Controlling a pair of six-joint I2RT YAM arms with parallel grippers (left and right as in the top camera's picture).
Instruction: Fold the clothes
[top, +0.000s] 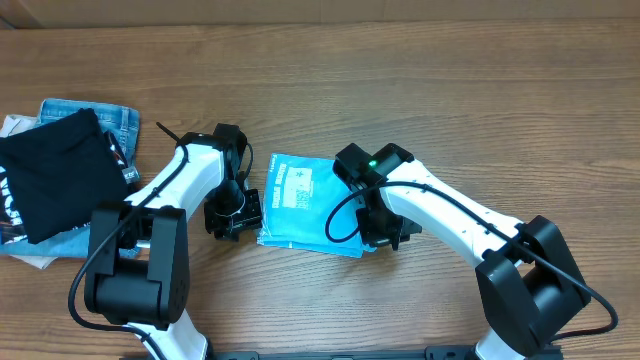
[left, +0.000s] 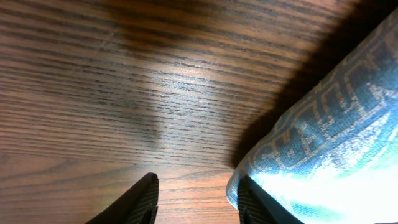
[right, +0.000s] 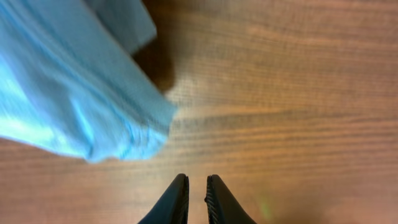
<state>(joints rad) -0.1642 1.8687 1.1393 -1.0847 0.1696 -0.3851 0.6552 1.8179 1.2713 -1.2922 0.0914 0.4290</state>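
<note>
The clothes, a light blue T-shirt (top: 305, 205), lie folded into a small rectangle at the table's middle, print facing up. My left gripper (top: 235, 212) sits at its left edge. In the left wrist view the left gripper (left: 196, 186) is open over bare wood, and its right finger (left: 255, 202) touches the shirt's printed edge (left: 329, 143). My right gripper (top: 385, 228) is by the shirt's lower right corner. In the right wrist view the right gripper (right: 196, 186) has its fingers parted by a narrow gap, with nothing between them. The shirt's folded corner (right: 74, 93) lies ahead to the left, apart from the fingers.
A black garment with white print (top: 60, 175) lies on blue jeans (top: 115, 118) at the table's left side, close to the left arm's base. Bare wood stretches behind and to the right of the shirt.
</note>
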